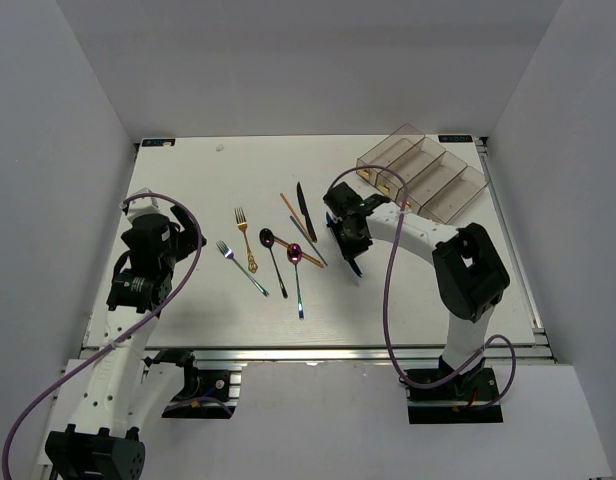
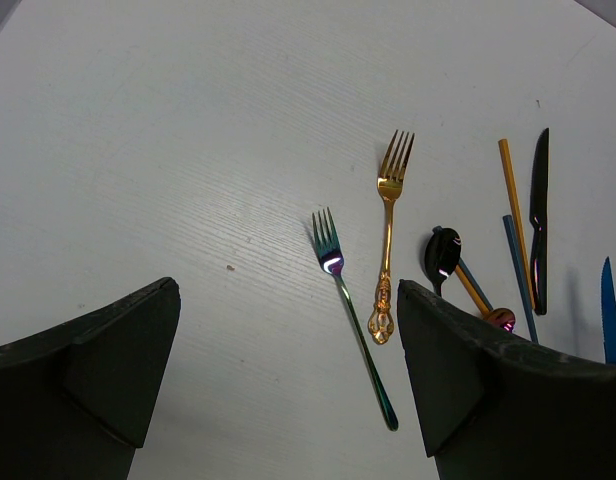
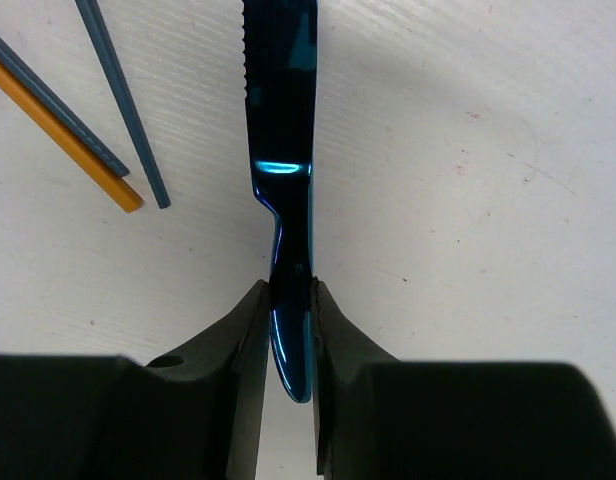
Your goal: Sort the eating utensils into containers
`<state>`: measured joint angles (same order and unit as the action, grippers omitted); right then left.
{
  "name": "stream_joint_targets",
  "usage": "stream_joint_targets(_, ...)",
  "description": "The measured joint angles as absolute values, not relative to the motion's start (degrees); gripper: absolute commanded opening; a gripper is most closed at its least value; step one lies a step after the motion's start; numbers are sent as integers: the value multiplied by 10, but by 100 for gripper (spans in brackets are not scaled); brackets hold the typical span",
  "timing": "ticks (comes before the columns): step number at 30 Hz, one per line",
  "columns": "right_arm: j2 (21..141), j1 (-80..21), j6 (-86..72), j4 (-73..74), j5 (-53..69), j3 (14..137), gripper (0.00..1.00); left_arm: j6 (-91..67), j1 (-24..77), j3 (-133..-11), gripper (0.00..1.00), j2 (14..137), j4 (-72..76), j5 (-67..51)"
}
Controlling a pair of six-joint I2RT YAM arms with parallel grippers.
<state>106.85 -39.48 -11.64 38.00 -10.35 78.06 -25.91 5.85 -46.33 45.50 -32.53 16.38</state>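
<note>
Along the near edge of the table [image 1: 388, 310], a bare white strip from left to right, in front of all the cutlery. Near left: left gripper [image 2: 288, 290], spread wide, holding nothing, over open table left of the forks. Just right of it, silver-teal fork [image 1: 240, 267] and gold fork [image 1: 246, 240], tines toward the far side, apart from each other. Next to the right, black spoon [image 1: 273, 258] and purple spoon [image 1: 297, 270], bowls far, handles near; purple bowl at the gold chopstick [image 3: 58, 130], over or under not to be told. Right of the spoons: right gripper [image 3: 288, 290], pinched narrowly on the handle of the blue knife [image 3: 283, 100], blade pointing away from the wrist, grey shadow on the table beside the blade. Gold chopstick and two dark chopsticks [image 3: 118, 100] just left of that blade, not touching it. Farther back, black knife [image 1: 305, 210], beside the chopsticks' far ends. Right of the right gripper, open table out to the right edge. At the far right corner, containers [image 1: 408, 130]: four joined clear smoky bins set on a slant, close to the far and right edges; white table showing through their walls.
</note>
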Motion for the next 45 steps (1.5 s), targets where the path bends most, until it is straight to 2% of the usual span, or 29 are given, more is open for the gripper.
stream_joint_targets(7, 1029, -348, -117, 380, -94, 771, 0, -259, 58, -463, 98, 454, -325, 164)
stream_joint_targets(12, 1007, -256, -120, 384, -84, 795, 0, -259, 58, -463, 98, 454, -325, 164)
stream_joint_targets(20, 1009, -50, -177, 322, -72, 830, 0, -259, 58, -463, 98, 453, -325, 162)
stream_joint_targets(26, 1071, 64, -281, 243, -58, 873, 0, -259, 58, -463, 98, 453, -323, 158)
stream_joint_targets(34, 1099, 86, -348, 160, -38, 786, 0, -259, 61, -463, 98, 453, -321, 156)
stream_joint_targets(37, 1099, 86, -361, 153, -34, 761, 18, -259, 61, -463, 98, 452, -321, 156)
stream_joint_targets(38, 1099, 86, -362, 153, -32, 761, 28, -259, 61, -463, 98, 452, -321, 156)
stream_joint_targets(40, 1099, 85, -364, 152, -28, 762, 36, -259, 61, -463, 98, 451, -321, 156)
stream_joint_targets(41, 1099, 85, -365, 151, -26, 763, 47, -259, 61, -463, 98, 451, -321, 156)
stream_joint_targets(43, 1098, 85, -368, 149, -18, 766, 56, -259, 61, -463, 98, 451, -321, 156)
stream_joint_targets(44, 1098, 84, -367, 149, -17, 770, 63, -259, 61, -463, 98, 451, -321, 156)
stream_joint_targets(45, 1097, 83, -366, 150, -16, 775, 65, -259, 61, -463, 98, 451, -321, 156)
